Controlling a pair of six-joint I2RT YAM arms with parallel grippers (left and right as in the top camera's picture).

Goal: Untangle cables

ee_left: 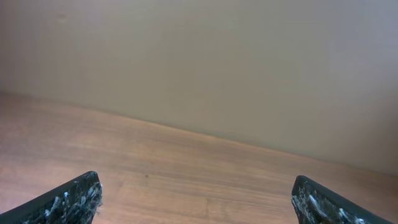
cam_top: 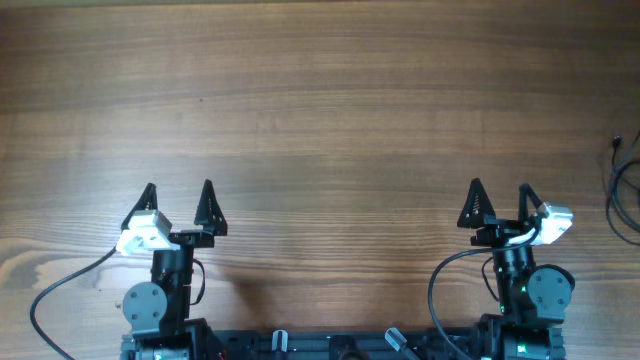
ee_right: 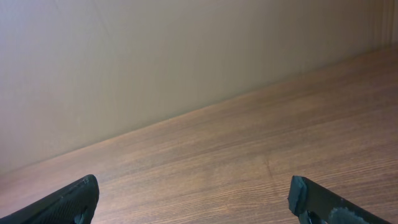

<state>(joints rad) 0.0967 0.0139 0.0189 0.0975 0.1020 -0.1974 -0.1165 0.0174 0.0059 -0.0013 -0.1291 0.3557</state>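
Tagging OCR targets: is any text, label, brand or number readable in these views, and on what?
None readable.
No text, label or number shows on the wooden table, the cables, the left end effector or the right end effector.

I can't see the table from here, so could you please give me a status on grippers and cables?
Left gripper and right gripper open, empty. Cables at far right edge of table, partly out of frame. Nothing in the way.
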